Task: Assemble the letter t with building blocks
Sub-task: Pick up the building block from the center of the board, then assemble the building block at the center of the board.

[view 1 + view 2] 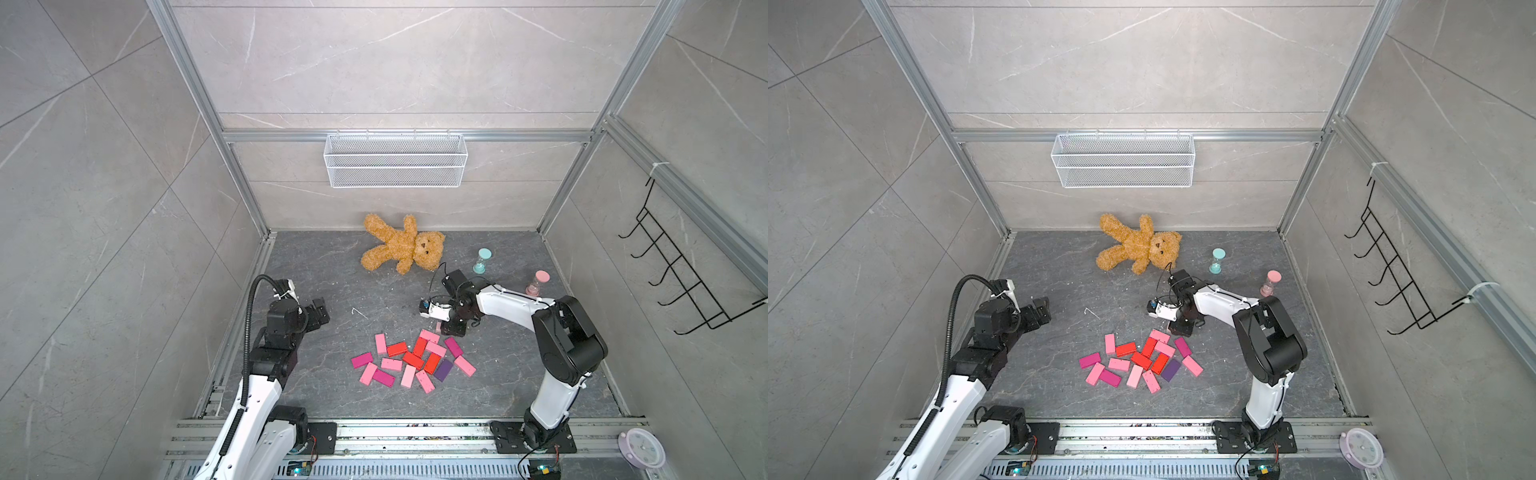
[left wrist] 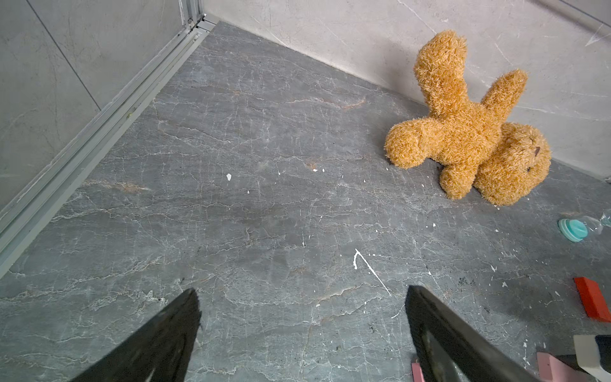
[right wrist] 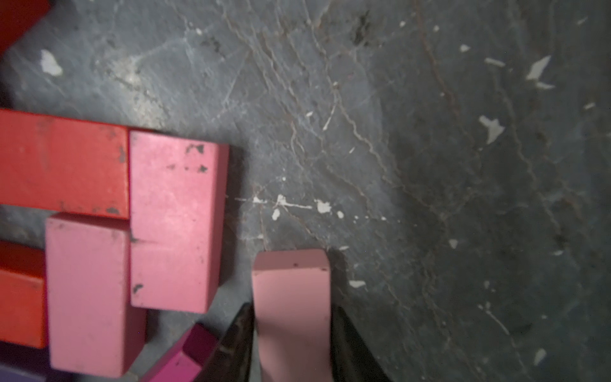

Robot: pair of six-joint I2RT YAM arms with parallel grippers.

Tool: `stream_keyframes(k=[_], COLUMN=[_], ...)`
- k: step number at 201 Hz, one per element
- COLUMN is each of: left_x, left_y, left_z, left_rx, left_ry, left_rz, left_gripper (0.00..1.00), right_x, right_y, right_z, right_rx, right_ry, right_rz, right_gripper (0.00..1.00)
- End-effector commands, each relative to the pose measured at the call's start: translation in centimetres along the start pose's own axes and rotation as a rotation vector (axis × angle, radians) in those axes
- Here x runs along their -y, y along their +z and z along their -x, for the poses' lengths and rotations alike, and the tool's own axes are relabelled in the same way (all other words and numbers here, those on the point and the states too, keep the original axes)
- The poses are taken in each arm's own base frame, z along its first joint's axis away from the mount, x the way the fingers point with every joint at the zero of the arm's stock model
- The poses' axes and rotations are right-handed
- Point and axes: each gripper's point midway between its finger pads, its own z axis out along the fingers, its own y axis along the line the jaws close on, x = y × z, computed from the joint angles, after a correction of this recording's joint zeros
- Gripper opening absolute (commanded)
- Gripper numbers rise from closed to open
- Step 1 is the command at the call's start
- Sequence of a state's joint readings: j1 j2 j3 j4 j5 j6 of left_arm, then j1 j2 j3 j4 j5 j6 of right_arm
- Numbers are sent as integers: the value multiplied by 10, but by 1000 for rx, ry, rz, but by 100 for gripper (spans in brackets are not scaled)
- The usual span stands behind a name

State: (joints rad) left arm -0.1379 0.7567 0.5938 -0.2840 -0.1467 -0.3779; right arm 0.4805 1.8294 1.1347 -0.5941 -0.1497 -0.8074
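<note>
1. One left gripper [image 2: 301, 292]: jaws spread wide, nothing between them, over bare tabletop [image 2: 264, 198], well apart from the heap.
2. One right gripper [image 3: 292, 317]: fingers [image 3: 238, 337] pressed against both sides of a light pink block [image 3: 291, 274]. That block lies flat at the heap's far side, just beside a flat pink block [image 3: 175, 221]. Whether it touches the tabletop cannot be told.
3. Many building blocks [image 1: 415, 359]: a loose, unordered heap lying flat between the two arms. Colours are light pink, magenta and red, plus one purple block [image 1: 443, 370].
4. One teddy bear [image 1: 401, 249]: lying by the back wall.
5. One teal hourglass [image 1: 482, 261] and one pink hourglass [image 1: 538, 283]: both upright, beyond the right arm.
</note>
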Motion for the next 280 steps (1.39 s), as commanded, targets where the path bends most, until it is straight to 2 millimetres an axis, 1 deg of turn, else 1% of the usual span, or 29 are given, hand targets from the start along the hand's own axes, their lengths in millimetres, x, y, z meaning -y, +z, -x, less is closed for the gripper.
stream_keyframes(k=[1,10,26,43,47,52,79,108,119,133,149,180,190,221,280], left_x=[4,5,5,5,5,5,5,5,4,4,4,3,3,3,4], left_y=[-1,-1,-1,0,-1,-1,-2,-3,-3,-3,-2,-2,-2,-4,-3], left_z=[8,9,10,9,10,10,11,11,11,12,12,13,13,14,14], left_rx=[40,43,44,43,45,45,55,67,70,76,81,81,83,88,90], left_ry=[-1,0,0,0,1,0,1,-1,-2,0,1,3,6,5,4], left_rz=[-22,-22,-24,-24,-25,-24,-27,-27,-26,-26,-26,-24,-23,-21,-26], left_gripper=[99,99,99,100,99,100,99,100,99,99,99,99,99,100,100], right_x=[-1,2,11,23,20,16,36,55,61,67,73,83,89,102,108], right_y=[2,-1,-8,-21,-23,-26,-35,-47,-46,-45,-44,-43,-43,-34,-16], right_z=[-7,-6,1,8,9,8,9,14,10,-1,-9,-14,-15,-27,-36], right_rx=[-68,-71,-55,-40,-40,-44,-95,-80,-101,-137,-136,-93,-91,-111,-99], right_ry=[-37,-55,-81,-133,-177,-235,-296,-314,-321,-317,-289,-261,-257,-242,-216], right_rz=[17,7,-32,-89,-66,-44,-97,-126,-138,-135,-130,-143,-153,-158,-124], right_gripper=[32,27,26,26,19,14,12,13,13,13,14,15,17,18,19])
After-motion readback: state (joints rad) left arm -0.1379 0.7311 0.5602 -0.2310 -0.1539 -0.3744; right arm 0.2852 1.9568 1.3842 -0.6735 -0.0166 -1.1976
